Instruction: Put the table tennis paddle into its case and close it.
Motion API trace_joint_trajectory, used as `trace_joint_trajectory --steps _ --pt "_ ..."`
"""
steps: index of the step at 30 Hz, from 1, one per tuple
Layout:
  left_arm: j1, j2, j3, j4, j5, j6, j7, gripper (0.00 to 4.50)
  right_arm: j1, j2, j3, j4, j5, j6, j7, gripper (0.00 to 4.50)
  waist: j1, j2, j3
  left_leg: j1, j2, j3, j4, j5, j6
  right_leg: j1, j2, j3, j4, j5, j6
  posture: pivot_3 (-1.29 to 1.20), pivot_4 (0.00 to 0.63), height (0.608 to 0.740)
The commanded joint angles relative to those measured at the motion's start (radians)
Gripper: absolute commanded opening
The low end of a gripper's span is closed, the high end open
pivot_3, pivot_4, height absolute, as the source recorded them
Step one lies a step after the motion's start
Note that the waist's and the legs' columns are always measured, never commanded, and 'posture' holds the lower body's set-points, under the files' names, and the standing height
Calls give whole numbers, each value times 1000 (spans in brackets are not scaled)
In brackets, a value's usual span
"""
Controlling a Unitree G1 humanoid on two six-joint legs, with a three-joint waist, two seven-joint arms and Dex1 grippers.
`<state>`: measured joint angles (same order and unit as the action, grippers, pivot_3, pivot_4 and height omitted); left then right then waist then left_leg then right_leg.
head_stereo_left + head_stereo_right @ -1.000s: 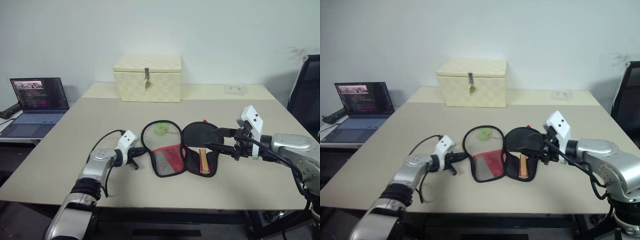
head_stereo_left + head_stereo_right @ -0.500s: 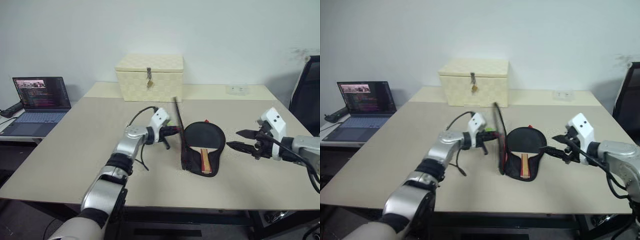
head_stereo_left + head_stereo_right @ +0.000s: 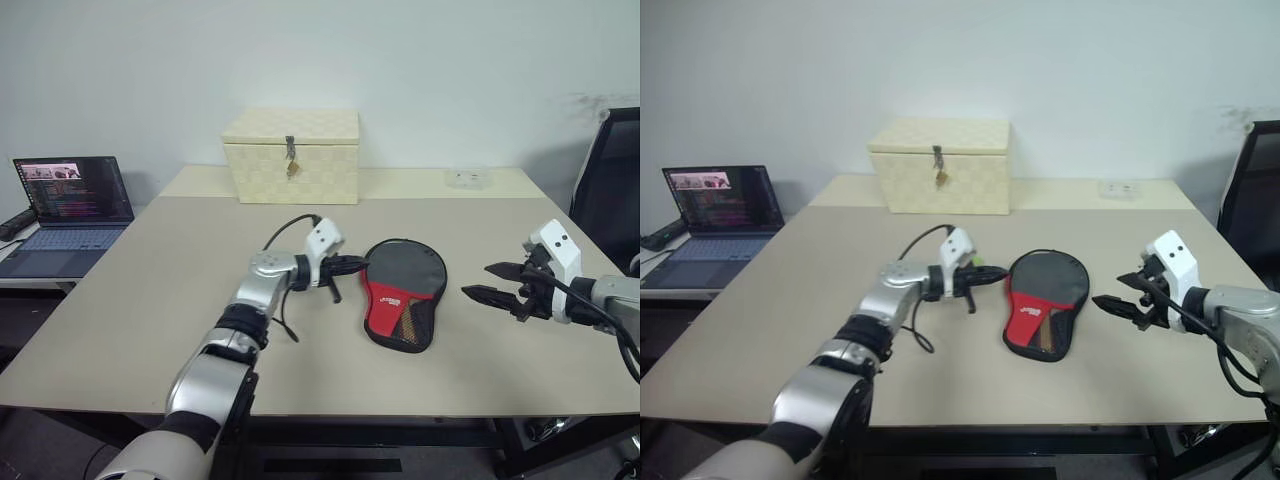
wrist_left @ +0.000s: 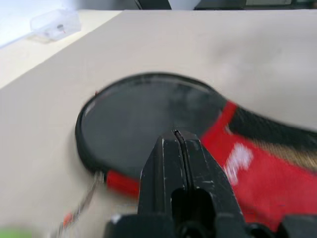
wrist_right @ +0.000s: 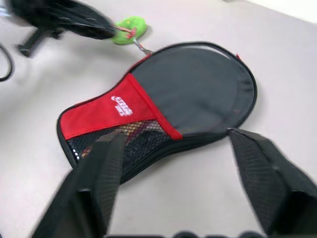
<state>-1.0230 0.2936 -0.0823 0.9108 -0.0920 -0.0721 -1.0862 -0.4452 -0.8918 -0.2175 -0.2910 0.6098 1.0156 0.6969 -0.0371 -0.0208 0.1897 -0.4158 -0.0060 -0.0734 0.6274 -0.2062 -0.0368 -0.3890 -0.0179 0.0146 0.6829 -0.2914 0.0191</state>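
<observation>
The case [image 3: 404,293] lies folded shut on the tabletop [image 3: 140,300] between the two pincers, its round black end away from the robot and its red panel with the white logo and mesh pocket toward the robot. Through the mesh something light brown shows faintly — I cannot tell for sure that it is the paddle's handle.

The left pincer [image 3: 358,264] has its two black fingers pressed together, their tips just beside the case's near edge on its left side. In the right wrist view the green zipper tag [image 5: 128,29] sits right at those fingertips, though whether they pinch it or its cord cannot be made out.

The right pincer [image 3: 488,281] hovers on the other side of the case, apart from it, fingers spread wide with nothing between them — they point toward the case's right edge.

Beyond the left pincer, at the tabletop's far side, stands a cream woven box [image 3: 291,155] with a metal latch.
</observation>
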Motion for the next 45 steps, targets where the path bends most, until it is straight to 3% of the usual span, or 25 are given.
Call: trace_joint_trajectory --steps 1,7,14,27,34,38,45 --pt "74 59 47 -207 -97 85 -99 0 -39 36 9 39 -20 -1 -48 4492 2 0 0 0 0 0 0 0 0 0 0 0 0 0 0 0 150 740" --pt "270 210 109 -555 -207 294 -124 0 -99 185 124 240 -172 -54 -203 4492 4 0 0 0 0 -2 1 0 0 0 -1 1 0 0 0 0 150 740" --pt "349 269 133 -720 -252 396 -81 0 -138 293 145 366 -233 -76 -255 4492 11 0 0 -1 -1 -2 2 0 0 1 -2 1 0 0 0 0 150 740" --pt "352 275 129 -763 -272 423 -48 0 -141 394 229 381 -294 -69 -250 4492 -2 1 -1 1 1 -1 1 0 0 1 -1 1 1 0 0 0 150 740" --pt "354 284 123 -760 -266 416 -45 0 -162 279 237 367 -365 -121 -201 4492 -2 1 -1 2 0 0 2 0 0 0 -1 1 4 0 0 0 150 740" --pt "359 291 129 -767 -282 427 -47 0 -191 247 166 340 -302 -49 -160 4492 0 1 -1 2 0 1 2 0 0 0 -1 1 4 0 0 0 150 740" --pt "354 307 148 -778 -358 493 -102 0 -176 344 89 289 -186 116 -176 4492 -1 1 -1 1 0 0 2 0 0 0 -1 1 4 0 0 0 150 740"
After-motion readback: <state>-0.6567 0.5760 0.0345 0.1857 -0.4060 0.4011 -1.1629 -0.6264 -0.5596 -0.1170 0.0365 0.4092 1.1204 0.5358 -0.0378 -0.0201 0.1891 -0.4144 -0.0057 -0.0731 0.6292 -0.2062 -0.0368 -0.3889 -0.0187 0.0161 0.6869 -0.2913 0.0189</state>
